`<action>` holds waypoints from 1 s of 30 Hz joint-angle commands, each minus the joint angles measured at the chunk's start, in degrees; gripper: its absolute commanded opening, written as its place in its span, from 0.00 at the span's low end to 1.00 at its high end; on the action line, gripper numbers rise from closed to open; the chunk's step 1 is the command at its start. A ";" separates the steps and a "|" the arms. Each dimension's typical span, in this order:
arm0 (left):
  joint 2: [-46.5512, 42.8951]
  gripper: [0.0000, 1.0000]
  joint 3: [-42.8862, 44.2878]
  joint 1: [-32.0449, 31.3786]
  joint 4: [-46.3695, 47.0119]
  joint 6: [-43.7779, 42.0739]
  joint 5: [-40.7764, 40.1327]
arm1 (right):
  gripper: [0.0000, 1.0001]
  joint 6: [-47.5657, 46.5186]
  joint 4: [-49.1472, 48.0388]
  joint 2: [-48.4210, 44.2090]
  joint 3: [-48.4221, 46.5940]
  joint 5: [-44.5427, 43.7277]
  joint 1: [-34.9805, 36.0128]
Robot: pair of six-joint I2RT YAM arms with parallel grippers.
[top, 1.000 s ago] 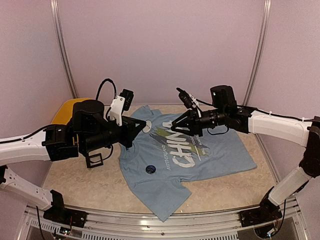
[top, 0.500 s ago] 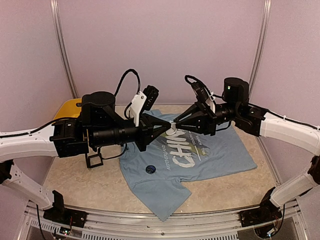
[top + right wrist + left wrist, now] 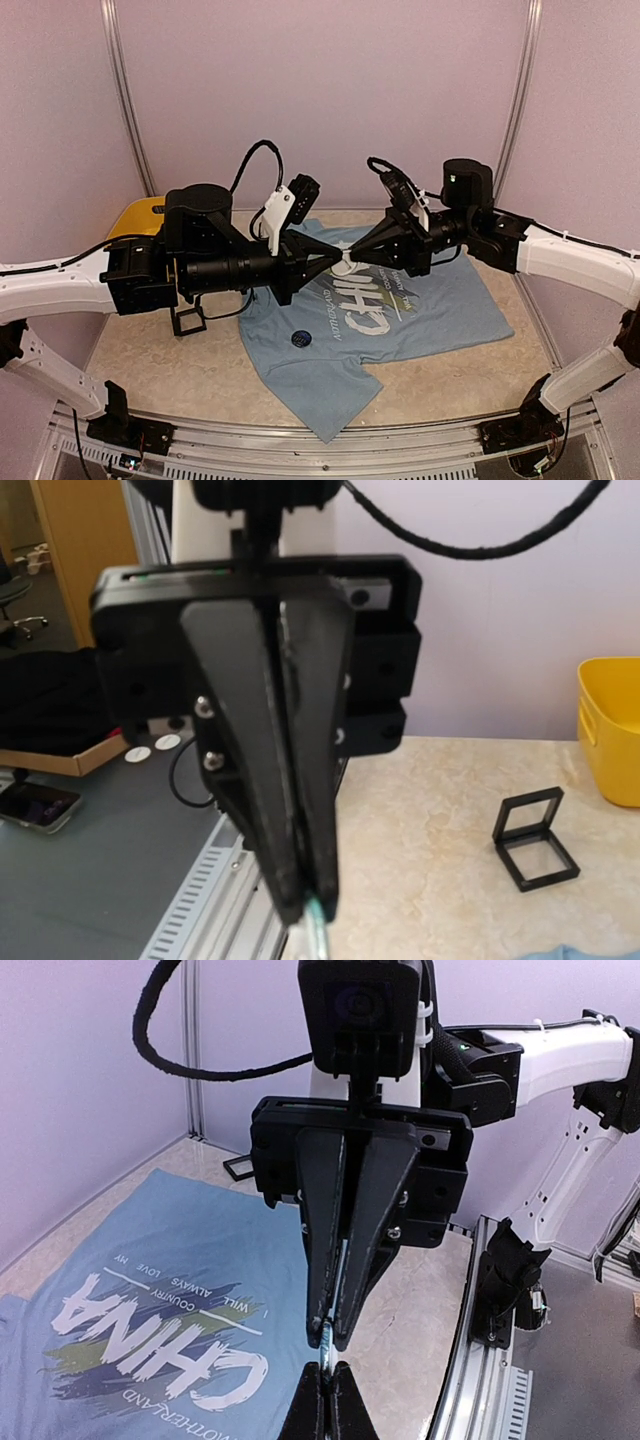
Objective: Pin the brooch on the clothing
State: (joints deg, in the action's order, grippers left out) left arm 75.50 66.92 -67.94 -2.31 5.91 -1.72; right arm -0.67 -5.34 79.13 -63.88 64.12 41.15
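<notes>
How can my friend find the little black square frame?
Look at the light blue T-shirt on the table. Just left of it, under the left arm and near the yellow bin, sits the black frame. It is the only hollow square there.

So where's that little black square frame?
In the top view, the frame sits left of the T-shirt, just beneath the left arm, near the yellow bin.

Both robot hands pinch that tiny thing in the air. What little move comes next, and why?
Probably the right gripper should open gently: both it and the left gripper are shut on the small pale piece above the T-shirt, and one must release to lower it.
</notes>
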 commanded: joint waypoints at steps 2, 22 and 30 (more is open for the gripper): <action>-0.68 0.00 0.61 -0.52 1.51 -0.92 0.81 | 0.03 -1.50 3.10 1.96 -0.33 0.83 0.75; -1.32 0.00 -0.30 -0.59 1.87 -1.02 0.30 | 0.06 -1.98 3.66 2.60 -0.23 0.41 0.89; -1.46 0.00 -0.36 -0.58 1.88 -1.00 0.28 | 0.00 -2.46 3.81 2.48 -0.46 0.96 1.40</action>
State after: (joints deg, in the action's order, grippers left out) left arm 75.48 66.52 -67.96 -4.32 5.69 -1.96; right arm -2.59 -2.96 80.82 -63.90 65.63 41.32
